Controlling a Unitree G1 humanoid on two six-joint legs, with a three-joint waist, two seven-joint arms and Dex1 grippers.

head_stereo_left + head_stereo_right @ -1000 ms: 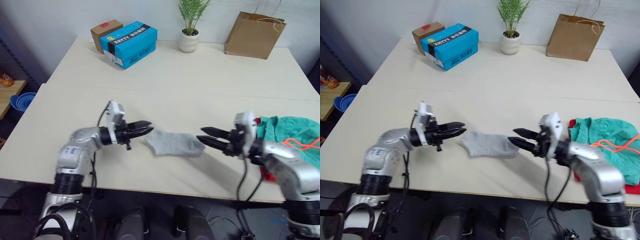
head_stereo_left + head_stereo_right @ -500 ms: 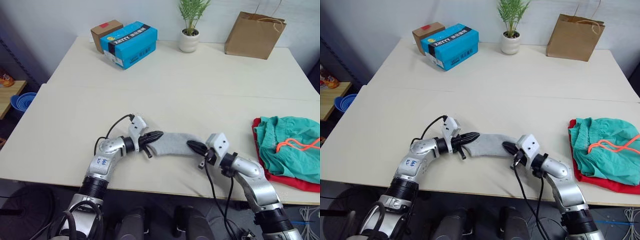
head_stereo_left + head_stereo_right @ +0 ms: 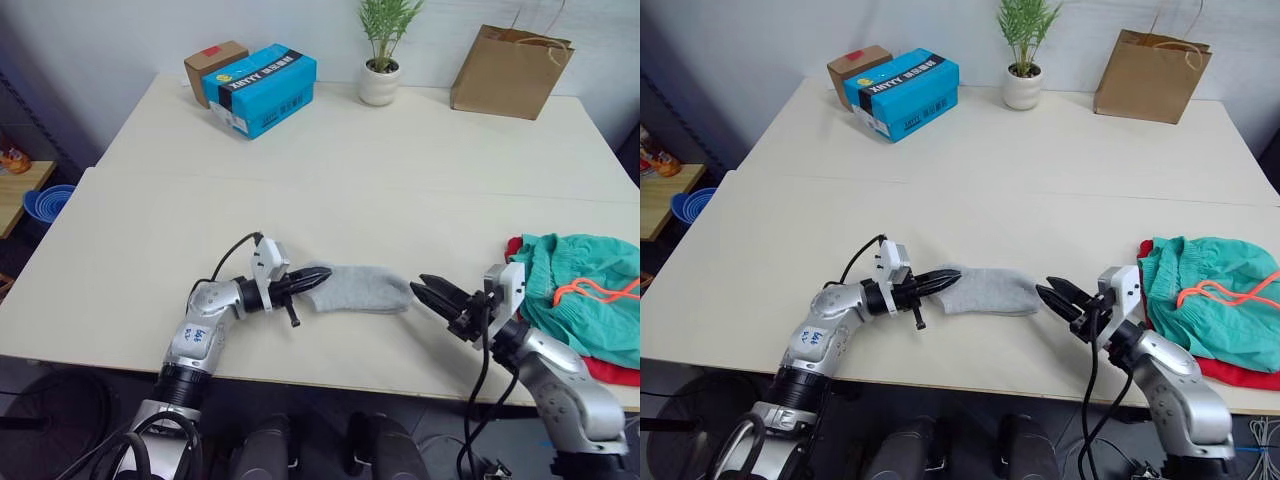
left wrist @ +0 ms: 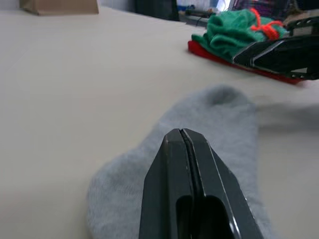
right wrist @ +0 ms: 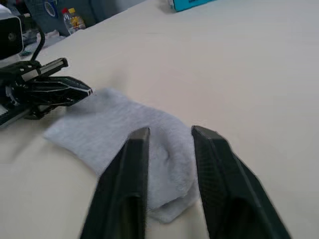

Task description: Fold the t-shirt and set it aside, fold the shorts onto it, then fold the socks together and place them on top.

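We see the socks (image 3: 365, 289) lying flat as one grey bundle at lower centre of the head views, near the table's (image 3: 330, 190) front edge. L gripper (image 3: 318, 277) is at the socks' left end, fingers pressed together; in the left wrist view the two black fingers (image 4: 187, 164) meet w/ no gap and sit over the grey knit, but we can't tell if any fabric is pinched between them. R gripper (image 3: 428, 290) sits just off the socks' right end, fingers spread apart, nothing in them; right wrist view shows the sock end betw. its fingers (image 5: 134, 164), not clamped. Shorts (image 3: 580, 290) lie bunched at the right edge of frame, orange drawstring on top, resting on the t-shirt (image 3: 605, 368), of which we see only a red rim underneath. Both well apart from the socks.
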